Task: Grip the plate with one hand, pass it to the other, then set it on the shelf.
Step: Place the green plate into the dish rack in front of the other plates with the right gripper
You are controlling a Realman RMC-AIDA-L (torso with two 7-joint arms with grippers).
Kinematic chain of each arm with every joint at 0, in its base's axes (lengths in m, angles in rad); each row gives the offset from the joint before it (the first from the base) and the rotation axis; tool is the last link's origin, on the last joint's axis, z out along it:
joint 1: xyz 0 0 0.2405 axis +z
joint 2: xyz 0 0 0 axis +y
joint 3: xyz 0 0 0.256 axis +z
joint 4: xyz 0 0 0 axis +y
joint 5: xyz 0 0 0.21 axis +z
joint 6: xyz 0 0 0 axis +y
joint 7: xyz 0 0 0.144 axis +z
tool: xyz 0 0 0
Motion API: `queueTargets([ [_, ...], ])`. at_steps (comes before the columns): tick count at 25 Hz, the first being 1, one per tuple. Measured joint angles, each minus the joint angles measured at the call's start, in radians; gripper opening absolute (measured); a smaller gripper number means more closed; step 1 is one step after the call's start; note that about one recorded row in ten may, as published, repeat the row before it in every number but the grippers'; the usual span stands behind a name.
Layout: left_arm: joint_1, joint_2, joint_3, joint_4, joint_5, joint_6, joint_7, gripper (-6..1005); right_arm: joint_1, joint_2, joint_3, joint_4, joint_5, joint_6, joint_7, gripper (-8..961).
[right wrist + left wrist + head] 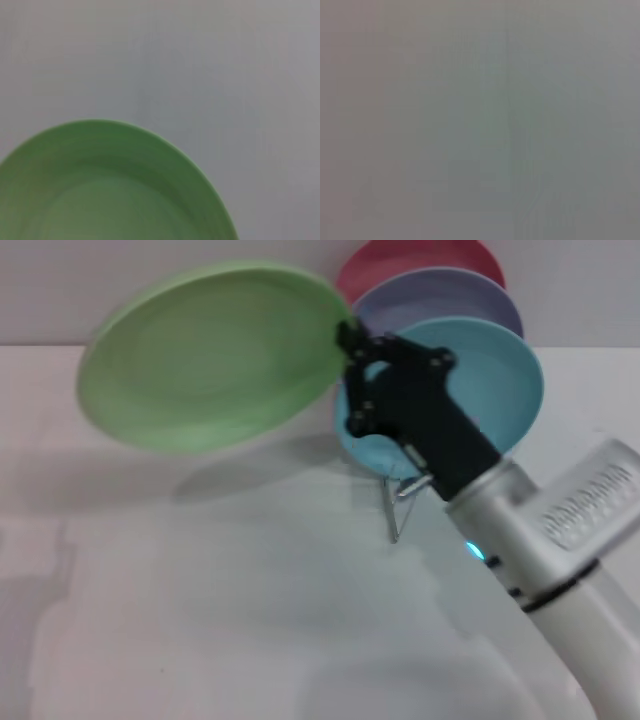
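The light green plate (215,355) hangs tilted in the air at the upper left of the head view, above the table. My right gripper (350,340) is shut on its right rim, the black hand reaching up from the lower right. The plate also shows in the lower left of the right wrist view (110,190). The wire shelf (402,495) stands behind the right hand, only its lower loops showing. The left gripper is out of the head view, and the left wrist view shows only a blank grey surface.
Three plates stand upright in the shelf: a turquoise one (505,380) in front, a lavender one (450,295) behind it, a red one (420,258) at the back. The white table (200,620) spreads in front; a pale wall is behind.
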Motion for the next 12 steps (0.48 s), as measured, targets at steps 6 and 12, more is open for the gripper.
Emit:
queueTargets([
  [6,-0.016,0.001,-0.011,0.015,-0.001,-0.052,-0.005,691,-0.161,-0.004,0.013,0.027,0.0,-0.183,-0.038,5],
  [12,-0.033,0.001,-0.008,0.016,0.004,-0.088,-0.006,691,-0.288,-0.007,0.043,0.005,0.002,-0.294,-0.041,5],
])
